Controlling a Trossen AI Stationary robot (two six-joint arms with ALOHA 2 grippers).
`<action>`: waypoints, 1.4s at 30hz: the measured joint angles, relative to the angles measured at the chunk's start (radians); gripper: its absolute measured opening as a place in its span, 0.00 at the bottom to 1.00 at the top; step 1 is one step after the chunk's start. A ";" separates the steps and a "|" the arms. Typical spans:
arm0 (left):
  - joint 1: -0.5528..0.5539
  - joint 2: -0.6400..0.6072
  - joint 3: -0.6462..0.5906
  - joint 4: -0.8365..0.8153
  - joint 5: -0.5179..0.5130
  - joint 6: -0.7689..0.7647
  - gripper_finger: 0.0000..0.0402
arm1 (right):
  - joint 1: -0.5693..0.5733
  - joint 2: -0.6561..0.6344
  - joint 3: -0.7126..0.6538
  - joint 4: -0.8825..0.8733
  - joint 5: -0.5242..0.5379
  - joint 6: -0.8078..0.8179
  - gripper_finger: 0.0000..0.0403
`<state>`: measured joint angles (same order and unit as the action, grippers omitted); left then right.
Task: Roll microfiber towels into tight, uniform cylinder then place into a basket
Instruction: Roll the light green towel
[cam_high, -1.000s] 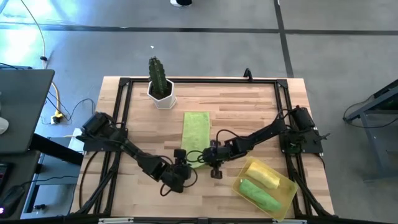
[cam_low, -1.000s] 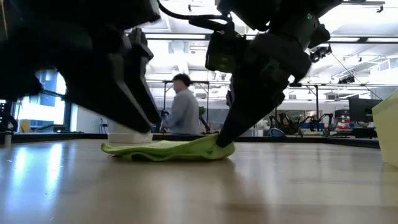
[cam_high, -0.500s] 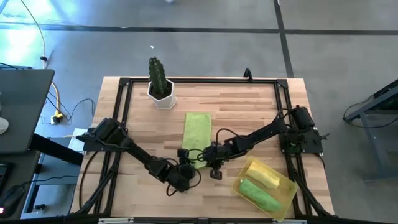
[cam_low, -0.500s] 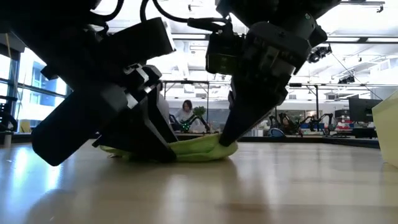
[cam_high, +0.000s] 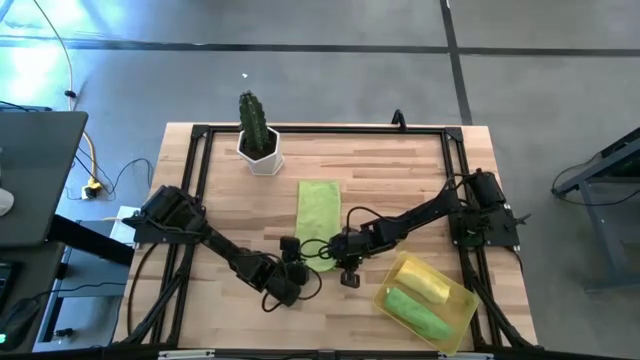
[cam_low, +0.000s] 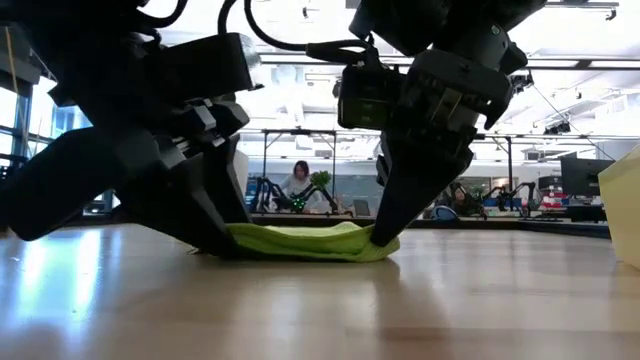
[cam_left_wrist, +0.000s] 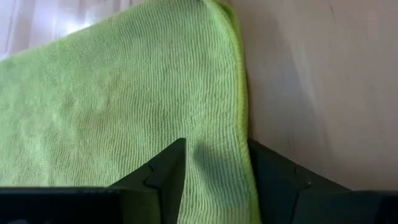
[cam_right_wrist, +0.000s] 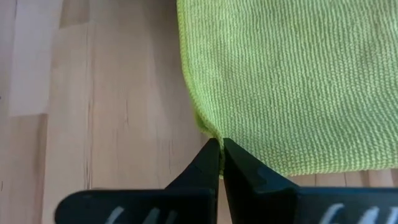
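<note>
A lime green towel (cam_high: 318, 208) lies spread flat on the wooden table, its long sides running from near to far. My left gripper (cam_left_wrist: 214, 168) is open at the towel's near left corner and low over the table (cam_low: 218, 245). My right gripper (cam_right_wrist: 221, 149) is shut on the near right corner (cam_high: 336, 252). The yellow basket (cam_high: 463, 300) stands at the near right. It holds a rolled yellow towel (cam_high: 422, 279) and a rolled lime green towel (cam_high: 415, 308). My left gripper straddles the towel's near short edge (cam_left_wrist: 242, 124) near the left corner. One fingertip (cam_left_wrist: 169, 165) is over the cloth, the other (cam_left_wrist: 273, 171) over bare wood. The fingers slant down from the near left. I cannot tell whether they touch the cloth. My right gripper pinches the towel's near right corner (cam_right_wrist: 210, 132) between its two fingers, slanting down from the right. The cloth puckers at the fingertips. The corner stays down at table level (cam_low: 385, 245), and the rest of the towel lies flat.
A white pot with a cactus (cam_high: 260, 150) stands at the far left of the table. A black frame (cam_high: 320, 130) runs round the table's edges. Bare wood lies between the towel and the basket. In the low view a person (cam_low: 298, 185) sits far behind the table.
My left gripper has come down toward the table at the towel's near left corner, tipping steeper, and has stayed open. My right gripper has kept its hold and place. The towel's near end still lies low on the table.
</note>
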<state>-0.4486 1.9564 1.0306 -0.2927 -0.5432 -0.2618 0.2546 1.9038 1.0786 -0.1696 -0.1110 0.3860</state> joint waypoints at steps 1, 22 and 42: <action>-0.001 0.000 0.000 -0.006 0.005 0.000 0.38 | 0.000 0.000 0.000 -0.002 0.000 -0.001 0.00; 0.012 -0.136 -0.010 -0.059 0.233 -0.235 0.03 | -0.006 -0.002 0.003 0.034 -0.106 0.006 0.00; 0.015 -0.156 -0.006 0.050 0.287 -0.347 0.08 | -0.012 -0.002 0.001 0.023 -0.107 -0.087 0.03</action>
<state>-0.4337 1.8000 1.0241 -0.2428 -0.2566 -0.6092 0.2428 1.9018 1.0794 -0.1463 -0.2182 0.2987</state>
